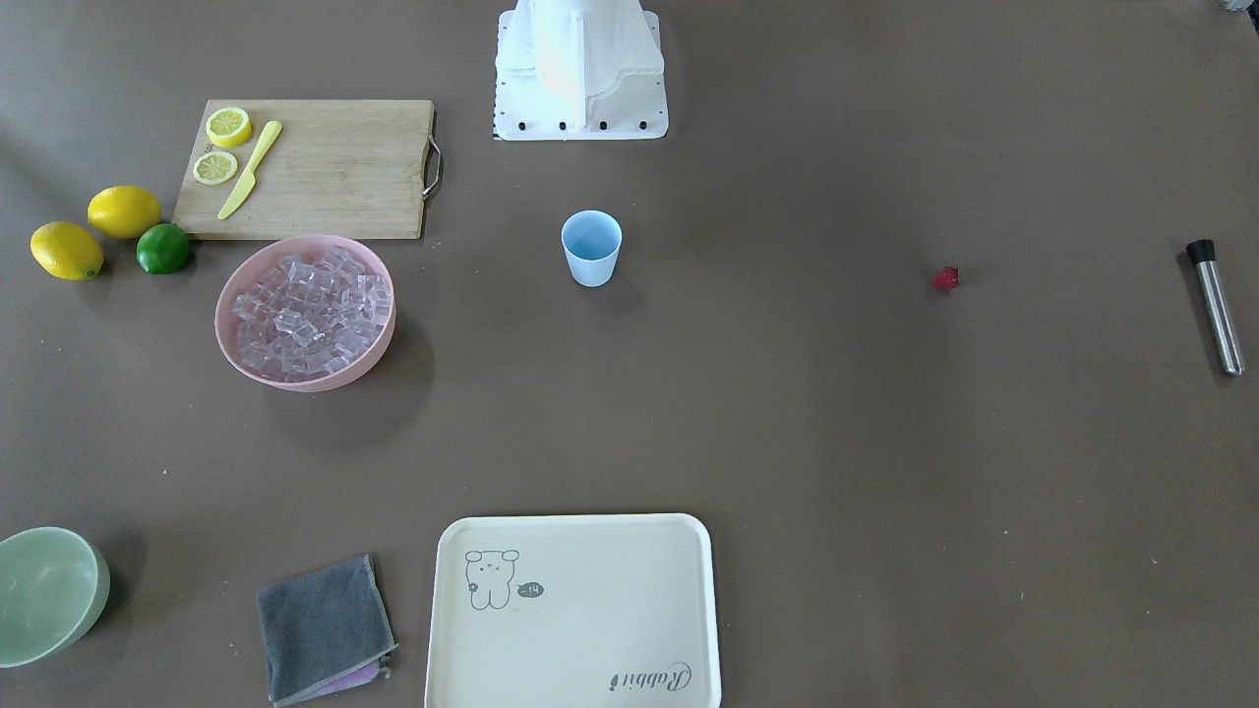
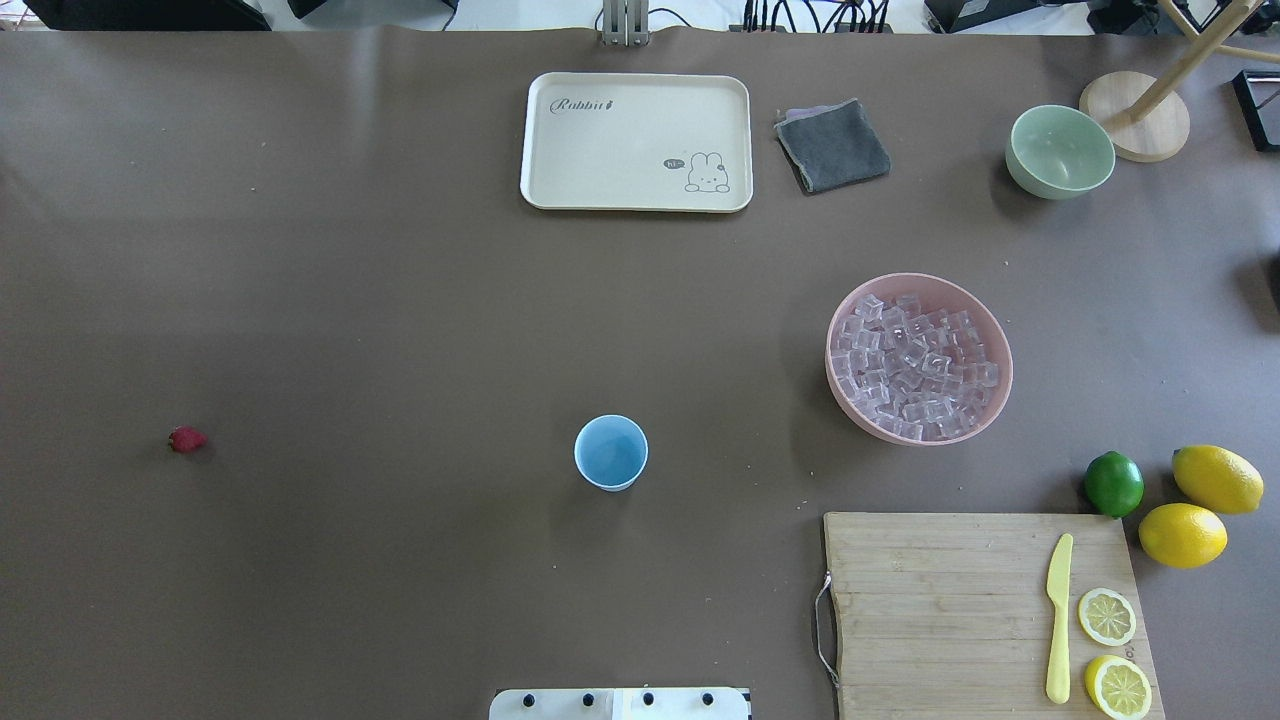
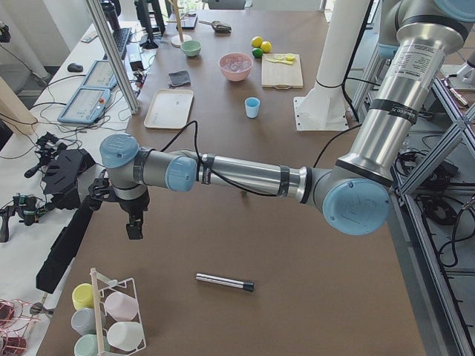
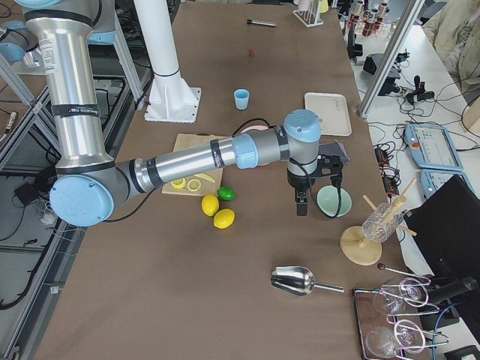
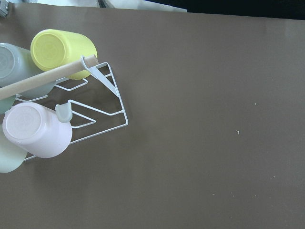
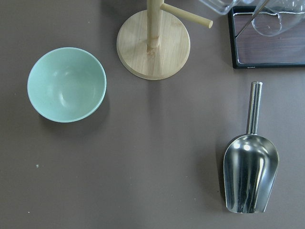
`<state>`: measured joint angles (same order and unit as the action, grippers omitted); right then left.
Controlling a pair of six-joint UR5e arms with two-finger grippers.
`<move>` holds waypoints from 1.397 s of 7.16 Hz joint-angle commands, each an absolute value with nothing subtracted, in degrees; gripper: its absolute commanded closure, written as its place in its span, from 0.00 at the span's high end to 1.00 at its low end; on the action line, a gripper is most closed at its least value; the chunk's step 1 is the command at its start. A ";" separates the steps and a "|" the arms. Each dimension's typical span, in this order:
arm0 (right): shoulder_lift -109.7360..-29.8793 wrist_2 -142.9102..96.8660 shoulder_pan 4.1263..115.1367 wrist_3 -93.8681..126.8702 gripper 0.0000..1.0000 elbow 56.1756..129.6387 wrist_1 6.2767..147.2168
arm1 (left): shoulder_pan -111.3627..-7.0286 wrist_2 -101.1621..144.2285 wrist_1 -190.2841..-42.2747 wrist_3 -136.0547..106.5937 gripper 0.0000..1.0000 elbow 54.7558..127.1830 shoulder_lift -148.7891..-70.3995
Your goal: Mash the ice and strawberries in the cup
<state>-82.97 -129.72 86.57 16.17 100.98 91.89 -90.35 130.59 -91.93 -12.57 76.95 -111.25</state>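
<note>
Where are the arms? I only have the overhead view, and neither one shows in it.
Observer: The left end effector hangs near a cup rack, past your left edge.
Operator: And the right?
Observer: The right end effector hangs beside the green bowl, past your top right corner.
Operator: Anything to mash with? I see none.
Observer: A steel rod with a black tip lies past the strawberry, outside your frame on the left.
</note>
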 commanded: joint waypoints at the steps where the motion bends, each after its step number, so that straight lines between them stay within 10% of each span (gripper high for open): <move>1: -82.97 -129.55 86.57 16.17 1.00 100.99 91.85 | -90.35 130.43 -92.02 -12.48 0.98 77.17 -111.18; 10: -82.53 -127.88 87.01 16.52 1.00 105.38 92.02 | -90.00 130.61 -93.16 -12.57 0.98 80.42 -110.92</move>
<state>-82.96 -127.84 86.95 16.31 105.18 92.01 -90.07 130.50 -93.20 -12.57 80.18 -110.91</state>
